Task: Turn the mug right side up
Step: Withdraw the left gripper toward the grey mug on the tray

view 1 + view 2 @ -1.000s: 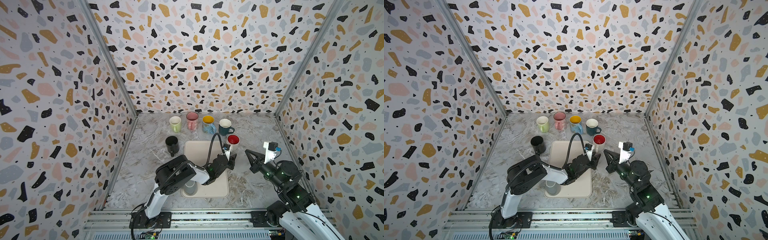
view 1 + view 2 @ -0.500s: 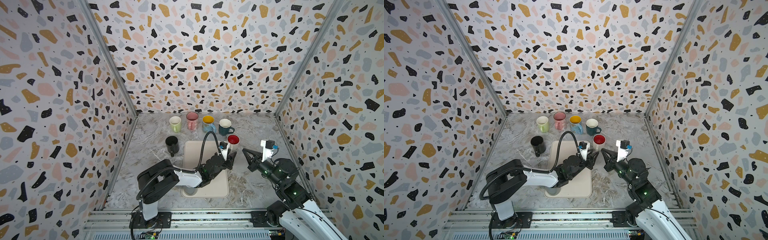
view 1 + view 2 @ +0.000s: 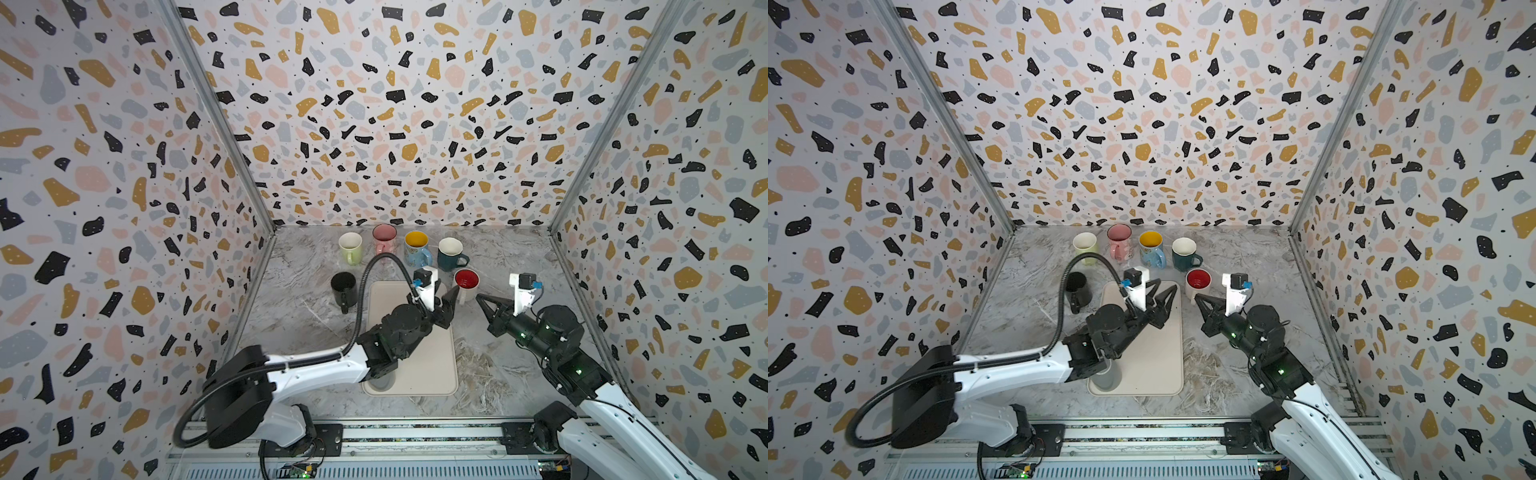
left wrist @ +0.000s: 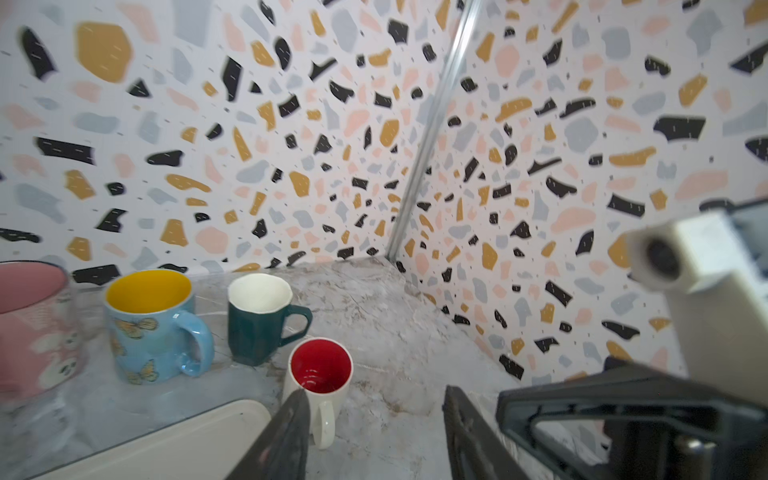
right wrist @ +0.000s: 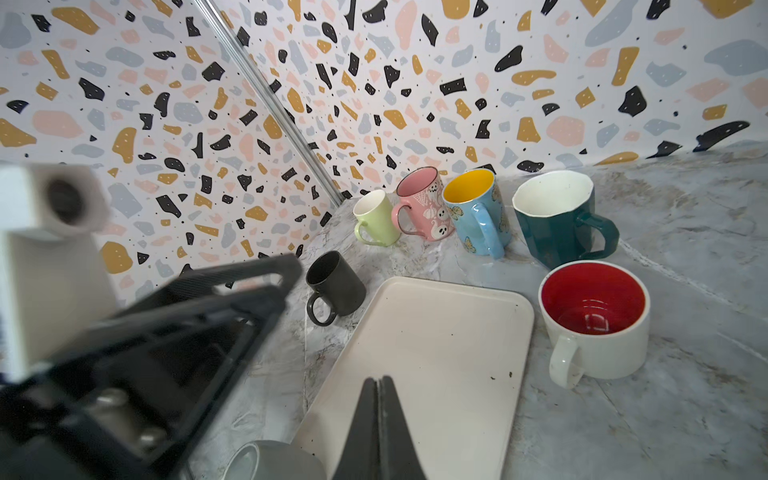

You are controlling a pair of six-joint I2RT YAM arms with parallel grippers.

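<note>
One grey mug (image 3: 1108,378) at the near left corner of the tray (image 5: 436,340) shows only in the right wrist view and both top views, largely hidden under the left arm (image 3: 1017,365) (its orientation cannot be told). Left gripper (image 4: 374,432) is parted and empty, the handle of the red-lined mug (image 4: 320,370), upright just off the tray's far right corner, lying beyond its fingers (image 4: 286,440). Right gripper (image 5: 378,411) is clenched on nothing just beside that mug; five more mugs (image 3: 451,253) stand upright beyond the tray's far and left edges.
</note>
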